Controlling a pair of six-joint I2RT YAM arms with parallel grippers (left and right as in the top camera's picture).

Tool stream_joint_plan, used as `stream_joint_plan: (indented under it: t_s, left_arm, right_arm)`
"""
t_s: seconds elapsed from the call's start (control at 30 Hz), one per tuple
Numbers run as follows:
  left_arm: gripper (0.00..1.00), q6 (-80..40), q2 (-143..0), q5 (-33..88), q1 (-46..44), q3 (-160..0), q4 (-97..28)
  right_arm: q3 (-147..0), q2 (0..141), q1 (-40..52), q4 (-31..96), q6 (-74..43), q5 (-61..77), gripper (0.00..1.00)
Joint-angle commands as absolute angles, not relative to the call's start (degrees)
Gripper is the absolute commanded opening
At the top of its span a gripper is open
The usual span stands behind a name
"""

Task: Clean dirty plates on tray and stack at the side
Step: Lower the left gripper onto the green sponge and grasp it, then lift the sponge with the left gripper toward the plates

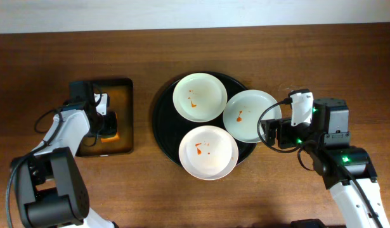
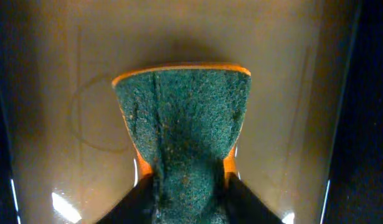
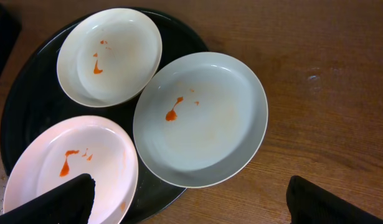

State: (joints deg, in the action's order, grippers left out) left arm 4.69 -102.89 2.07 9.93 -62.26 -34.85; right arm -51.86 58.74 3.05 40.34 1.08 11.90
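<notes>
Three white plates with orange-red smears lie on the round black tray (image 1: 163,117): one at the back (image 1: 200,97), one at the right (image 1: 250,115) overhanging the rim, one at the front (image 1: 208,152). In the right wrist view they are the back plate (image 3: 110,56), the right plate (image 3: 200,118) and the front plate (image 3: 73,168) on the tray (image 3: 29,99). My right gripper (image 1: 268,133) (image 3: 190,205) hovers open just right of the right plate, holding nothing. My left gripper (image 1: 109,123) (image 2: 186,199) is shut on a green-and-orange sponge (image 2: 182,124), pinching it narrow.
The sponge lies in a small rectangular black tray (image 1: 125,88) (image 2: 54,93) with a brownish, wet-looking inside, left of the round tray. Bare brown wooden table (image 1: 296,57) surrounds both trays.
</notes>
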Motion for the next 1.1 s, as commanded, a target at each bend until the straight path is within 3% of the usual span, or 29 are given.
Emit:
stream_joint_plan:
  t_s: [0.0, 0.3, 1.07]
  left_arm:
    - [0.31, 4.82, -103.5, 2.11, 9.76, -62.65, -34.7]
    - [0.01, 4.82, -103.5, 2.11, 9.76, -62.65, -34.72]
    - [0.0, 4.8, -85.58, 8.4, 9.76, -63.07, -39.38]
  right_arm:
    - [-52.97, 58.61, 3.36, 40.38, 0.99, 12.21, 0.99]
    - [-52.97, 58.61, 3.36, 40.38, 0.99, 12.23, 0.99]
    - [-55.92, 58.46, 3.25, 40.84, -3.97, 3.07, 0.99]
